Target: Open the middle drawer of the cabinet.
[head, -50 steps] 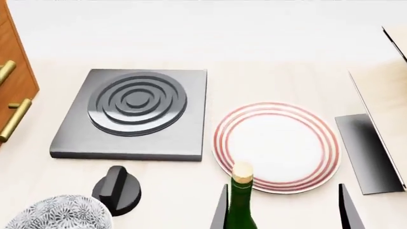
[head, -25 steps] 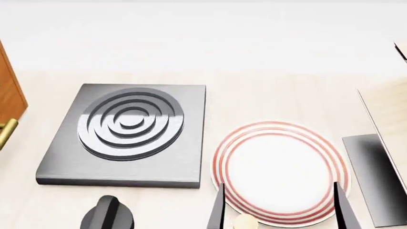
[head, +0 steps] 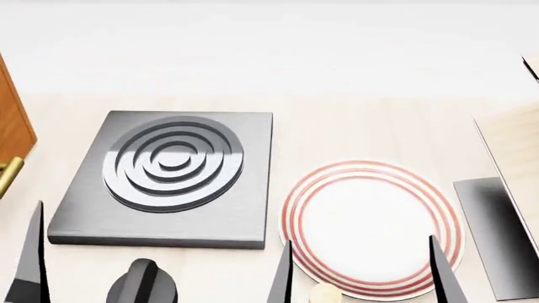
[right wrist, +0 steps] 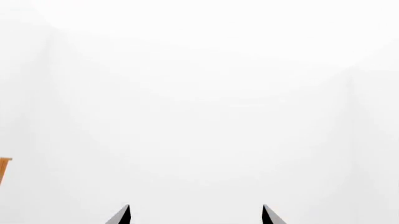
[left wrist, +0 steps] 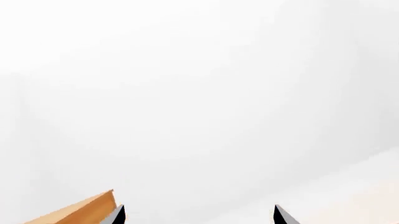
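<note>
The right claw (head: 362, 274) hangs spread and empty just over the near edge of the red-ringed plate (head: 370, 227). Only one finger of the left claw (head: 29, 259) shows in the head view; its wrist view shows both tips apart, gripping nothing. The cabinet (head: 12, 126) stands beyond the left claw, a brass handle (head: 9, 177) at its edge; which drawer cannot be told. The hotplate (head: 168, 177) lies on the table (head: 354, 126) between the claws.

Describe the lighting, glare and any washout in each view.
Head view: even, soft light, faint shadows, a mild sheen on the hotplate. Both wrist views: almost wholly washed-out white, showing only dark jaw tips and an orange cabinet corner; no blur.
</note>
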Motion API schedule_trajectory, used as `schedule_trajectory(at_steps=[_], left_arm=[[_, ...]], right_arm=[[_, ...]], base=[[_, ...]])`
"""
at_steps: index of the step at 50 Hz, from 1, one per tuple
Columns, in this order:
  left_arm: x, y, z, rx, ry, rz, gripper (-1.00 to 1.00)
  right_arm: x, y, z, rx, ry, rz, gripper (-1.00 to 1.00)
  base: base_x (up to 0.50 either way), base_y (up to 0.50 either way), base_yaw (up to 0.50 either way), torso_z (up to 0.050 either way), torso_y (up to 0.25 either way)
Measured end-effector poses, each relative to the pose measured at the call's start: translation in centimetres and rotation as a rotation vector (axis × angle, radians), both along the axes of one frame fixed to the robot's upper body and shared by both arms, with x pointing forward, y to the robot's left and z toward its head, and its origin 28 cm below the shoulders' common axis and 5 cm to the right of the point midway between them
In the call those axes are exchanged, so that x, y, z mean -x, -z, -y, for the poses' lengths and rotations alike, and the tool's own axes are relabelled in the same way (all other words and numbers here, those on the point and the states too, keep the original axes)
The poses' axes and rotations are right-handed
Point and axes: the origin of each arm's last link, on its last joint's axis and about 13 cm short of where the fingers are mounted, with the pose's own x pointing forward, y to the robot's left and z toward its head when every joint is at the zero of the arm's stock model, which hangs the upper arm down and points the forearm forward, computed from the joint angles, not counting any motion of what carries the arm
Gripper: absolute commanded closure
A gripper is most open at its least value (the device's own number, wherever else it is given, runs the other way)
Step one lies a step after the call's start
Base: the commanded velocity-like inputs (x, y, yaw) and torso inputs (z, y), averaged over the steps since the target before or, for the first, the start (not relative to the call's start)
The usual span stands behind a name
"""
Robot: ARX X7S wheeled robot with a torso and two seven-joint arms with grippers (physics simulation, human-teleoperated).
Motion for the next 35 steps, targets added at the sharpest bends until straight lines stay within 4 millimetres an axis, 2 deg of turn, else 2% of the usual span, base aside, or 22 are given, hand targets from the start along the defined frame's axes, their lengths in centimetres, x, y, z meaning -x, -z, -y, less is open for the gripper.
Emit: schedule_trajectory(at_steps=[14, 24, 35], left_arm=[[-4.0, -0.3, -1.2, -0.246, -0.085, -0.029, -1.00], [-7.8, 0.6, -2.2, -0.399, -0.164, -0.054, -1.00], [-10.7, 1.8, -3.2, -0.569, -0.218, -0.071, -1.00]], right_arm=[[-0.1, 0.1, 0.1, 0.004, 0.005, -0.013, -1.00], [-0.1, 0.1, 0.1, 0.003, 0.006, -0.020, -1.00], [-0.2, 0.2, 0.2, 0.003, 0.006, -0.025, -1.00]], base=[[0.00, 0.00, 0.00, 0.000, 0.000], [0.00, 0.00, 0.00, 0.000, 0.000], [0.00, 0.00, 0.00, 0.000, 0.000]])
